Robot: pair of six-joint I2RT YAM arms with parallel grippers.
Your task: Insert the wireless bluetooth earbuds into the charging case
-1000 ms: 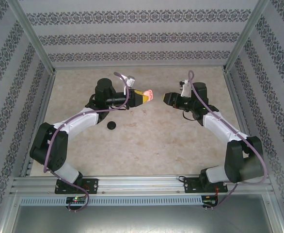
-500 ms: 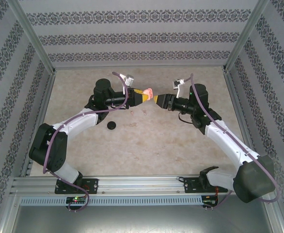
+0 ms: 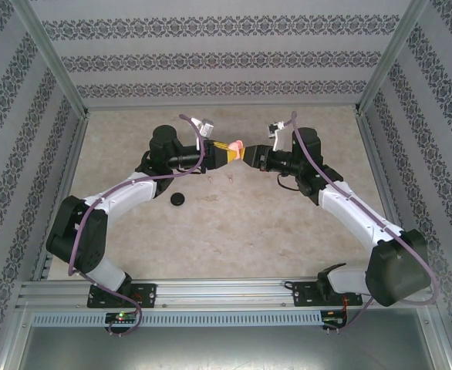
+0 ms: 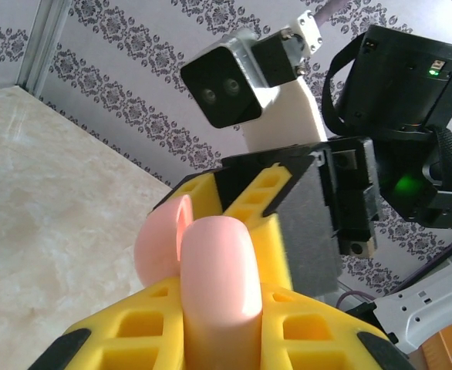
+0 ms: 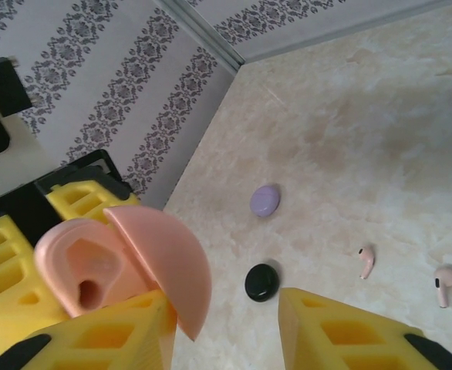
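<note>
The task is at an early stage, and as far as can be judged nothing has been put in yet. The left gripper is closed on the pink case and holds it up above the table, with the lid swung open. In the right wrist view the hollow inside the case looks empty. The right gripper sits just at 3 o'clock of the case, nose to nose with the left one. Its jaws are partly open with nothing between them, and the edge of the lid is just beside one finger. The first pink earbud and the second pink earbud both lie loose on the table, near each other and well apart from the case. In the top view they are at about 6 o'clock of it, below the two grippers. The black case lies shut on the table at about 8 o'clock of the held case. In the right wrist view the purple case sits at 12 o'clock of the black one, also shut. Whether those two already hold their own earbuds cannot be told. What is left, then, is the whole pink pair at least. Each earbud has to be picked up, brought to the open case and seated stem first.
</note>
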